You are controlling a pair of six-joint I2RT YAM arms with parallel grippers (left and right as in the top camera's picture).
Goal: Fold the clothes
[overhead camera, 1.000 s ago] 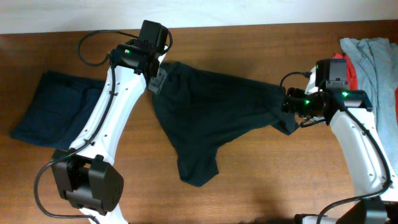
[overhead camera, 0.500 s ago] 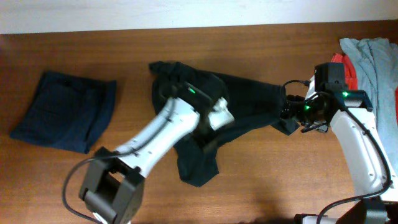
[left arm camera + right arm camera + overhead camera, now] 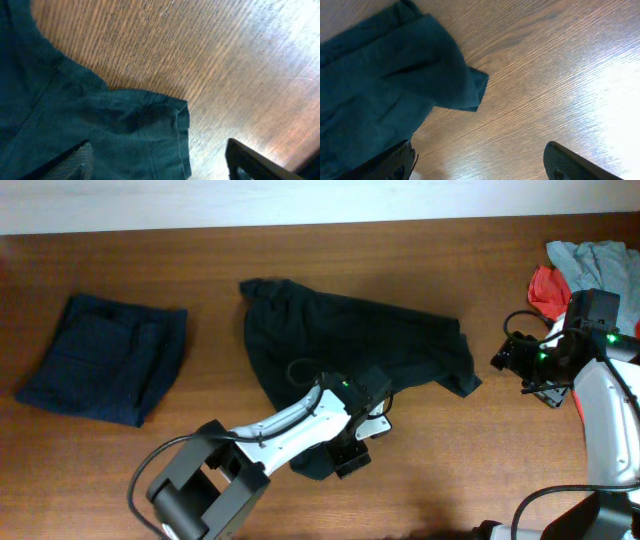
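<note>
The black T-shirt [image 3: 350,340] lies spread but crumpled on the middle of the wooden table, with one part hanging toward the front [image 3: 315,460]. No logo or tag shows. My left gripper [image 3: 356,444] is open over that front part. In the left wrist view its fingers [image 3: 160,167] straddle a hemmed edge of the shirt [image 3: 125,125]. My right gripper [image 3: 512,360] is open and empty over bare wood, just right of the shirt's right corner [image 3: 462,380]. In the right wrist view the fingers [image 3: 480,162] frame bare table, with the shirt corner [image 3: 420,75] at upper left.
A folded dark navy garment [image 3: 105,358] lies at the left. Light grey [image 3: 600,265] and red [image 3: 545,285] garments are heaped at the far right edge, close behind my right arm. A white wall strip runs along the table's back edge.
My left arm swung from the shirt's back left corner to its front part. My right gripper let go of the shirt's right corner and drew back to the right.
</note>
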